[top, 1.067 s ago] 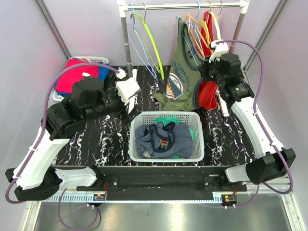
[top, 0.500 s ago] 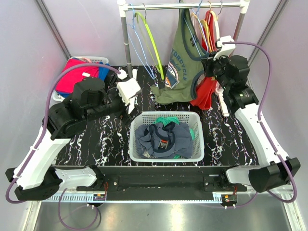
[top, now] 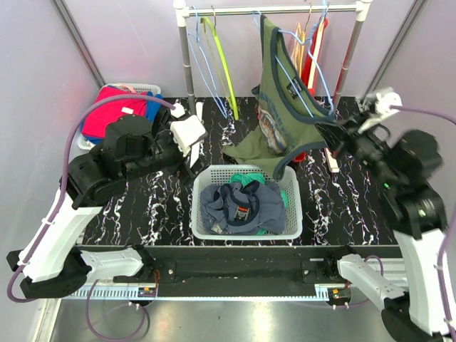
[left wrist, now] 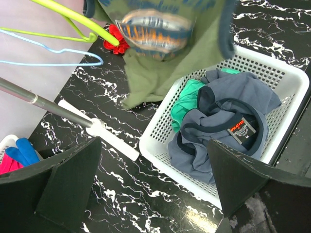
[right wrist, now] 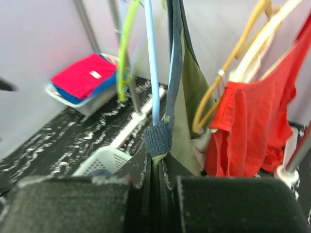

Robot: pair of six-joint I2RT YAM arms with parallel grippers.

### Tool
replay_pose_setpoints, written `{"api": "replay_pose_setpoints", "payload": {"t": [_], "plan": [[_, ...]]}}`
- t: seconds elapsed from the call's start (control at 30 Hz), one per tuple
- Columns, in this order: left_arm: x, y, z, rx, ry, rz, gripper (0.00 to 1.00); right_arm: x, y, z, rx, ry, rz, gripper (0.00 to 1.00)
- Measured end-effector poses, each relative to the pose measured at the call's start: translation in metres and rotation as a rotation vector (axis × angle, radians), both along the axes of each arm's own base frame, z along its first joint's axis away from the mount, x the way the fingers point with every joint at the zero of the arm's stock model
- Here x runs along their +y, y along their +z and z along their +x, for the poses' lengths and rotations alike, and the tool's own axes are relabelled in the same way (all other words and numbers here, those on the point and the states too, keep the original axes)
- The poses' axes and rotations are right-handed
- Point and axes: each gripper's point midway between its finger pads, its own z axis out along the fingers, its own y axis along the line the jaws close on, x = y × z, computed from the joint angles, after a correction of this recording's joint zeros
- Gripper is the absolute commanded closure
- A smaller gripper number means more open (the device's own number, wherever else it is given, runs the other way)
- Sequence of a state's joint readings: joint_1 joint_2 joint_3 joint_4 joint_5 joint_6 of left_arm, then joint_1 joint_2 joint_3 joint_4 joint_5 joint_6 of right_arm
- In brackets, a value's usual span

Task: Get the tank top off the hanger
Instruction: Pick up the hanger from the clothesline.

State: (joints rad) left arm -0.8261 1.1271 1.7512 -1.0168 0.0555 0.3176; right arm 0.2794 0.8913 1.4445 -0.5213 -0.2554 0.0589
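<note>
Top external view, tank top: olive green with navy binding at the neck and armholes. There is a printed badge on the chest, creased and partly folded in.
Tank top, place: behind the white basket and above its far rim. It is on a blue hanger hooked on the rail.
Tank top, lie: the body is drawn out toward the basket's right, and the hem droops just behind the far rim.
Right gripper: raised behind the basket's far right corner. Its fingers are almost together, pinching the tank top's navy binding, and the blue hanger wire meets the cloth just above the pinch.
Left gripper: left of the basket and above it, fingers spread wide with nothing between them.
White basket, contents: a crumpled grey-blue shirt with navy collar, neck label facing up. A teal-green garment shows beside and under it.
Second basket: well to the white basket's far left, holding folded red and blue clothes.
Rail, other items: a lime-green hanger behind the white basket's left side. A red garment hangs on a yellowish hanger behind its right side.
Surface: black with white veining; the white basket sits on it.
</note>
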Motion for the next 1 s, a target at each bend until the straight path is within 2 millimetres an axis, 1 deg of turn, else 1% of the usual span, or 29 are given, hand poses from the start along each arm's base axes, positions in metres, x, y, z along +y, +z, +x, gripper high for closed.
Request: {"api": "replay_pose_setpoints", "payload": {"t": [0.07, 0.13, 0.17, 0.33, 0.43, 0.5, 0.57, 0.73, 0.8, 0.87, 0.97, 1.0], "plan": [[0.0, 0.001, 0.0, -0.002, 0.0, -0.003, 0.01, -0.002, 0.018, -0.026, -0.035, 0.03, 0.015, 1.0], [0.0, 0.002, 0.001, -0.005, 0.003, -0.006, 0.01, -0.004, 0.039, -0.044, -0.085, 0.05, 0.032, 1.0], [0.0, 0.002, 0.002, -0.006, 0.005, -0.008, 0.01, -0.006, 0.055, -0.056, -0.124, 0.057, 0.046, 1.0], [0.001, 0.004, 0.004, -0.011, 0.015, -0.016, 0.01, -0.011, 0.103, -0.099, -0.251, 0.093, 0.099, 1.0], [0.001, 0.005, 0.005, -0.012, 0.018, -0.018, 0.01, -0.012, 0.12, -0.116, -0.3, 0.116, 0.114, 1.0], [0.001, 0.005, 0.006, -0.013, 0.019, -0.019, 0.01, -0.012, 0.127, -0.124, -0.322, 0.136, 0.116, 1.0], [0.002, 0.005, 0.006, -0.013, 0.021, -0.02, 0.01, -0.011, 0.129, -0.127, -0.328, 0.147, 0.114, 1.0], [0.002, 0.005, 0.007, -0.014, 0.024, -0.019, 0.01, -0.009, 0.121, -0.131, -0.293, 0.164, 0.101, 1.0], [0.002, 0.005, 0.007, -0.013, 0.024, -0.019, 0.01, -0.01, 0.121, -0.136, -0.286, 0.165, 0.099, 1.0], [0.002, 0.004, 0.007, -0.012, 0.024, -0.018, 0.01, -0.012, 0.125, -0.144, -0.298, 0.165, 0.102, 1.0], [0.0, 0.003, 0.009, -0.007, 0.025, -0.013, 0.01, -0.017, 0.139, -0.163, -0.342, 0.168, 0.112, 1.0], [-0.001, 0.002, 0.009, -0.004, 0.024, -0.01, 0.01, -0.019, 0.146, -0.173, -0.364, 0.176, 0.117, 1.0]]}}
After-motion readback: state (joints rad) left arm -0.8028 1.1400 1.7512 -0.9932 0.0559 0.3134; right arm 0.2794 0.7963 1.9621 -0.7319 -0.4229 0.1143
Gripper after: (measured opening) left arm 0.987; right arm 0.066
